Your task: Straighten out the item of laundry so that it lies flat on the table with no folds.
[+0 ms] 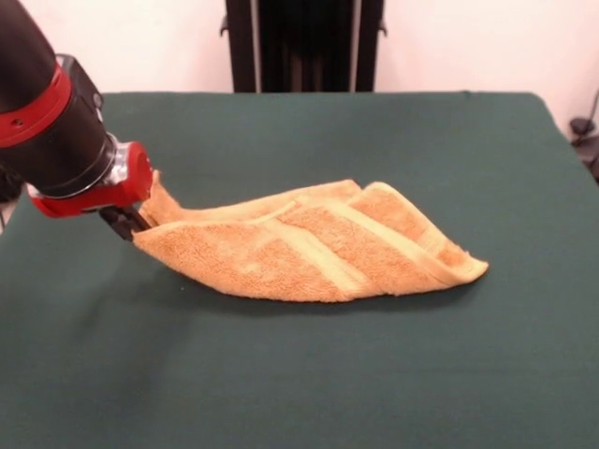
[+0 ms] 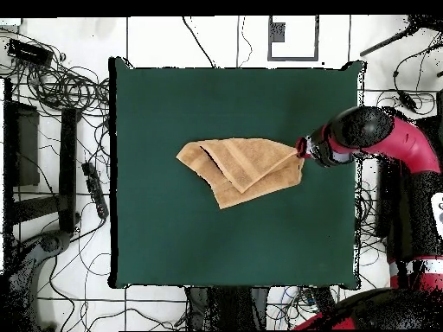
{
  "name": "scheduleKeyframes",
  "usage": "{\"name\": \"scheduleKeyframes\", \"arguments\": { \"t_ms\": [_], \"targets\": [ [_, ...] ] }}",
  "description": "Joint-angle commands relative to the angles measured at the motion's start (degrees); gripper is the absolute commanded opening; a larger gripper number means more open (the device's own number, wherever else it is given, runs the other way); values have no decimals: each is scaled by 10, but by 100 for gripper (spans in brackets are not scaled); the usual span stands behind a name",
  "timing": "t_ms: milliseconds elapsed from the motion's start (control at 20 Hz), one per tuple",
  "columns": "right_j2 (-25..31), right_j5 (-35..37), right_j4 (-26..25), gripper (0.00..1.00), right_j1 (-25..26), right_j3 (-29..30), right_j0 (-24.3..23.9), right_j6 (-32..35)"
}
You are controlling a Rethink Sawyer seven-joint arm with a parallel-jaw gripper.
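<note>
Towel (image 1: 309, 248) axis: runs lengthwise away from the gripper (image 1: 126, 223) across the table (image 1: 299, 374) middle.
Jaws: pinching one towel corner.
Folds: remain.

The front camera sits across the table (image 1: 299, 374) from the robot, low and fairly close, looking over the green surface toward the black pedestal (image 1: 301, 45) at the top edge; the near table edge runs out of the bottom of the shot. The overhead camera hangs high above, looking straight down, and takes in the whole table (image 2: 173, 251) plus a ring of cable-strewn floor (image 2: 52, 86) (robot base at the bottom here). Both views share the tabletop, the towel (image 1: 309, 248) (image 2: 244, 169) and the arm's end, turned half round: the arm comes in from the left in front, from the right overhead.
</note>
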Motion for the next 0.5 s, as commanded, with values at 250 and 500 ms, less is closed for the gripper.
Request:
{"name": "scheduleKeyframes", "arguments": {
  "t_ms": [250,500],
  "targets": [
    [34,94,-56,0,23,-90,10,-294],
    [39,131,-55,0,42,-139,13,-322]
  ]
}}
